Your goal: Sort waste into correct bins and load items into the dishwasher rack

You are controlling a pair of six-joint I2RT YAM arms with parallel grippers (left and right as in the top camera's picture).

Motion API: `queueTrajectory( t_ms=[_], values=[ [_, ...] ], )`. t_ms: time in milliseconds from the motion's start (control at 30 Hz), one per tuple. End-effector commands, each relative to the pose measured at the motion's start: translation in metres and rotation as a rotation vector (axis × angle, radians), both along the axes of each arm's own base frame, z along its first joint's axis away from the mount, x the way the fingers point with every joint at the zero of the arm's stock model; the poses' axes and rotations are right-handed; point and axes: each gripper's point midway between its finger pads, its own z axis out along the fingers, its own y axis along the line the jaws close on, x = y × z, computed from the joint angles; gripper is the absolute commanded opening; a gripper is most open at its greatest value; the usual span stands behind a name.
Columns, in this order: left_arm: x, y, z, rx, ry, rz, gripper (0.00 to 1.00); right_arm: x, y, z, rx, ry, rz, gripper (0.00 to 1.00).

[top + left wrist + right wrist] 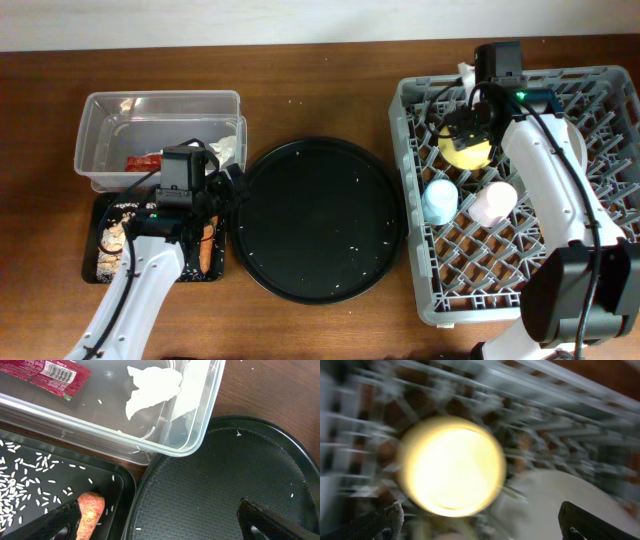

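My left gripper (pixel 222 200) (pixel 155 525) hangs open over the seam between the shallow black tray (pixel 100 272) (pixel 100 477) and the round tray. Its left finger is next to the orange carrot (pixel 206 245) (pixel 90 512), which lies in the black tray among rice and beige scraps (pixel 112 240). In the clear tub (pixel 158 115) (pixel 200 435) lie the red wrapper (pixel 143 161) (pixel 47 372) and the white tissue (pixel 226 150) (pixel 152 387). My right gripper (pixel 470 125) (pixel 482 525) is open above the yellow bowl (pixel 467 152) (pixel 451 465), which sits in the grey rack (pixel 520 300); this view is blurred.
The large round black tray (pixel 320 220) (pixel 225 475) lies between the bins and the rack, with a few rice grains on it. A light blue cup (pixel 440 200) and a pale pink cup (pixel 492 203) stand in the rack. A pale plate (pixel 560 495) is beside the bowl.
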Motion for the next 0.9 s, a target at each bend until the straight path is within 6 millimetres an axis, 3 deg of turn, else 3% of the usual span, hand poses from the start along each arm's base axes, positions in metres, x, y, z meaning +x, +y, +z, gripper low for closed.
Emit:
queueTrajectory(
  t_ms=[0,333,400,500,567,700,733,867],
  values=[
    [-0.001,-0.003,0.002,-0.014,-0.005,-0.003,0.99,0.002,0.037,0.002,0.195,-0.013,0.086,0.98],
    [0.002,-0.004,0.005,-0.016,-0.023,-0.004,0.99,0.002,0.037,0.001,0.195,-0.012,0.085,0.98],
    [0.002,-0.004,0.005,-0.016,-0.023,-0.004,0.99,0.003,0.037,-0.010,0.195,0.014,0.082,0.98],
    [0.002,-0.004,0.005,-0.016,-0.023,-0.004,0.99,0.002,0.036,0.000,0.195,-0.009,0.083,0.98],
    [0.002,-0.004,0.005,-0.016,-0.022,-0.004,0.99,-0.001,0.037,0.024,0.194,-0.065,0.090,0.98],
    [0.002,-0.004,0.005,-0.016,-0.023,-0.004,0.99,-0.027,0.036,0.113,0.191,-0.284,0.111,0.98],
    [0.002,-0.004,0.005,-0.016,-0.023,-0.004,0.99,-0.046,0.035,0.153,0.189,-0.388,0.120,0.98],
    [0.002,-0.004,0.005,-0.016,-0.023,-0.004,0.99,-0.105,0.034,0.236,0.183,-0.627,0.142,0.98]
  ],
)
